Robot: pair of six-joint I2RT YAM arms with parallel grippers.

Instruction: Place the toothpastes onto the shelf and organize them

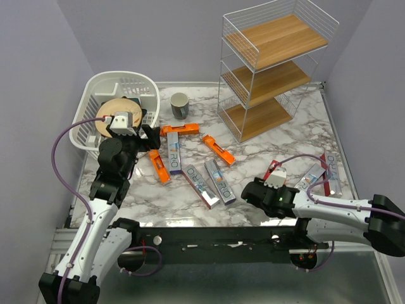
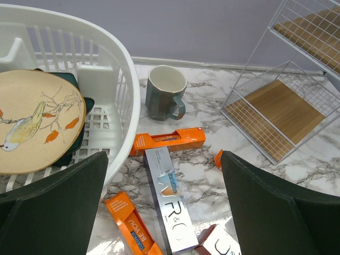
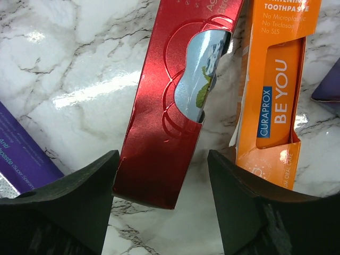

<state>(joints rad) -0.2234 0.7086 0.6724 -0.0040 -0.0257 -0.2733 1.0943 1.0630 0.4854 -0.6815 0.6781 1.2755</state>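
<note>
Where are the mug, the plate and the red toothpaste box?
mug point(image 2: 159, 103): left wrist view, outer wall.
plate point(image 2: 37, 103): left wrist view, painted face.
red toothpaste box point(image 3: 159, 138): right wrist view, top face.

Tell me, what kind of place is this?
Probably a robot lab, not a real home: a left arm and right arm at a marble table between plain walls, with a dish basket, mug and wire shelf.

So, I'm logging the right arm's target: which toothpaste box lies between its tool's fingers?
The glossy red cardboard box with the cut-out window: its end shows in the gap of the open right tool; the orange cardboard box beside it lies outside.
</note>
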